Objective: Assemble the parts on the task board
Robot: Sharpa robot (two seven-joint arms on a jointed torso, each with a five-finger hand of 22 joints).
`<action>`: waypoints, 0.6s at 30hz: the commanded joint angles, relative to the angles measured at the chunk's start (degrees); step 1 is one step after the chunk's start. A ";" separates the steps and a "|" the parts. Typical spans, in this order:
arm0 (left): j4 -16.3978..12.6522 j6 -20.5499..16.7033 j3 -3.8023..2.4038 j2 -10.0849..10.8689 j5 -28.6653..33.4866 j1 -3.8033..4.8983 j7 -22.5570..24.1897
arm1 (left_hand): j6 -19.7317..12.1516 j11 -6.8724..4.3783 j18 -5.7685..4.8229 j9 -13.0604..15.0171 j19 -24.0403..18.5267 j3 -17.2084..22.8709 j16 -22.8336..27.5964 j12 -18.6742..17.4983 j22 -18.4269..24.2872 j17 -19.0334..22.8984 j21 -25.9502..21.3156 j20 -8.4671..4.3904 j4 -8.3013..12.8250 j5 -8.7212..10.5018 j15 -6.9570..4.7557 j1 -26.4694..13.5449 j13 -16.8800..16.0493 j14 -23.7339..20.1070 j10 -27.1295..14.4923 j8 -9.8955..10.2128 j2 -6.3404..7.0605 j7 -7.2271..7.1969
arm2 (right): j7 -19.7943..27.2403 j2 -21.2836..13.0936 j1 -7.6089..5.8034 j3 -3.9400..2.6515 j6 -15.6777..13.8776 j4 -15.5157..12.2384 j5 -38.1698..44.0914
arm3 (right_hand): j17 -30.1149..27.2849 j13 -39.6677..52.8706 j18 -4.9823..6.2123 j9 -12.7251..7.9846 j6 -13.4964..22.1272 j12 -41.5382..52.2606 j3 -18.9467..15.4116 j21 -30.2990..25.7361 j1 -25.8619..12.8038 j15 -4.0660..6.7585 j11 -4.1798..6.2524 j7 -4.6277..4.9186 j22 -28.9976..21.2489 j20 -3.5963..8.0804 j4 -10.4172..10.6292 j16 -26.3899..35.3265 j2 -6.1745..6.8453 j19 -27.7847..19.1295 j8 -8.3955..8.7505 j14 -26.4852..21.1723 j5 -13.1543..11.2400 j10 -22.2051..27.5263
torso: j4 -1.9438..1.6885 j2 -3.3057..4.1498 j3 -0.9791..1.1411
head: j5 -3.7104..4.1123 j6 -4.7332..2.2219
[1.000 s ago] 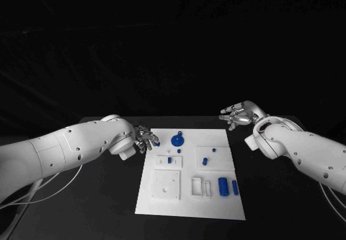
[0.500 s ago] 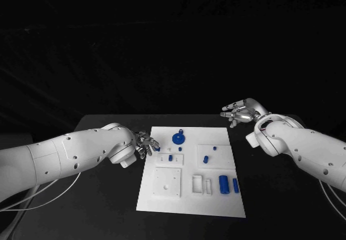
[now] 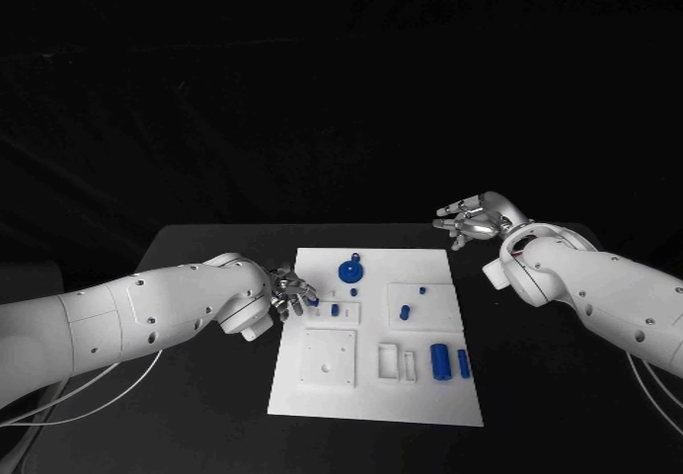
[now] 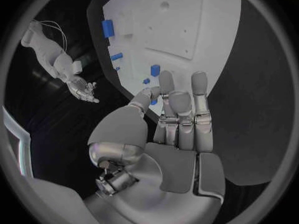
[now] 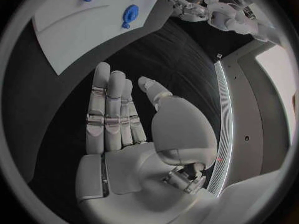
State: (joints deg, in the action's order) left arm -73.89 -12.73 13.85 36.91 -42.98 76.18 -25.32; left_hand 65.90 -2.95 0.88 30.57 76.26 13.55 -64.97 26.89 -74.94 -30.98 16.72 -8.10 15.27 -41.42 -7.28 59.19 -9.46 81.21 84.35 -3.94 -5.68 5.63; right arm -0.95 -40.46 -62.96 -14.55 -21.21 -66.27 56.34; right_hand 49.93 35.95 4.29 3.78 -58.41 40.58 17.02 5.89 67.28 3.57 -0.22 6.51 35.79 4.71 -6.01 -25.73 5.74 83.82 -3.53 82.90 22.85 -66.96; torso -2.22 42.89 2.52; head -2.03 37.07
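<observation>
I've got the white rectangular task board (image 3: 373,395) lying flat in the middle of the black tabletop (image 3: 213,247), its long axis running from six to twelve o'clock away from me. My left hand (image 3: 292,293) sits at the board's nine o'clock edge, up towards the far end, fingers (image 4: 187,109) curled and thumb meeting the index finger in the left wrist view, a small blue part pinched between them. I can't tell if the fingertips touch the board's edge or hang just over it.

The nearest other part is a small blue peg (image 3: 336,310) just beside those fingertips, at about three o'clock from them. It looks to stand in the pale raised block there, though it's too small to be sure. Beyond it, at roughly one o'clock from the hand, is the round blue disc with a knob (image 3: 350,272). Two blue cylinders (image 3: 451,362) lie near the board's four o'clock corner, their long axes parallel to the board's, well apart from either hand.

My right hand (image 3: 473,221) hovers off the board's far two o'clock corner, palm open, fingers straight and together, holding nothing.

My call: the left hand is clearly the nearer one for that peg, and reaching it means a short move towards three o'clock.
</observation>
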 commanded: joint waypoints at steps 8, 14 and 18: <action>-0.25 -0.35 -0.01 -0.31 -1.05 -0.13 -0.54 | 7.73 -0.66 0.04 0.33 0.03 0.07 -0.50 0.42 -0.88 -0.16 0.18 -0.27 -0.15 0.57 -0.14 0.17 -0.07 0.19 2.52 -0.26 -0.54 -5.71 | 0.66 0.00 -0.01 -0.03 0.69 -0.10 -0.24 | 0.06 -0.04 0.12 -0.06 0.45 0.23 0.08 0.27 -0.22 -0.13 0.15 0.14 -0.05 -0.23 -0.13 0.15 0.04 1.65 -0.04 0.15 0.32 0.40 | -0.09 -0.03 0.10 | 0.20 0.12; 0.23 -0.20 -0.01 -0.53 -1.91 -0.18 -0.65 | 7.77 -0.66 0.02 0.46 0.04 0.02 -0.52 0.45 -0.88 -0.19 0.17 -0.27 -0.23 0.65 -0.13 0.25 -0.04 0.17 2.52 -0.25 -0.51 -5.73 | 0.63 -0.03 -0.01 -0.03 0.64 -0.16 -0.24 | 0.06 -0.04 0.12 -0.06 0.45 0.23 0.08 0.27 -0.22 -0.13 0.15 0.14 -0.05 -0.23 -0.13 0.15 0.04 1.65 -0.04 0.15 0.32 0.40 | 0.00 0.03 0.06 | 0.05 0.10; 0.61 0.09 -0.01 -0.88 -2.75 -0.53 -0.68 | 7.86 -0.67 0.01 0.55 0.05 0.00 -0.55 0.52 -0.89 -0.21 0.17 -0.27 -0.29 0.72 -0.13 0.28 -0.04 0.17 2.52 -0.28 -0.52 -5.75 | 0.67 0.00 -0.01 -0.03 0.56 -0.21 -0.24 | 0.07 -0.04 0.10 -0.07 0.45 0.22 -0.02 0.35 -0.25 -0.14 0.15 0.15 -0.30 -0.24 -0.11 0.16 0.00 1.61 -0.03 0.11 0.40 0.46 | -0.01 0.00 0.09 | 0.16 0.05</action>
State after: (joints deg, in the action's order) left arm -73.32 -12.88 13.85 36.29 -44.39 75.82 -25.90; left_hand 65.91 -2.95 0.87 30.99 76.26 13.55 -65.23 27.12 -74.92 -31.12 16.72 -8.10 15.27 -40.97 -7.16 59.29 -9.46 81.29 84.35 -3.93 -5.77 5.63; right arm -0.91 -40.50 -62.96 -14.55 -21.19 -66.36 56.22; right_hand 49.93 35.95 4.29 3.78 -58.23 40.58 17.02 5.89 67.29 3.57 -0.06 6.68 35.54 4.71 -6.01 -25.73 5.74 83.82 -3.53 82.90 23.08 -66.80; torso -2.24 42.88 2.59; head -1.93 37.16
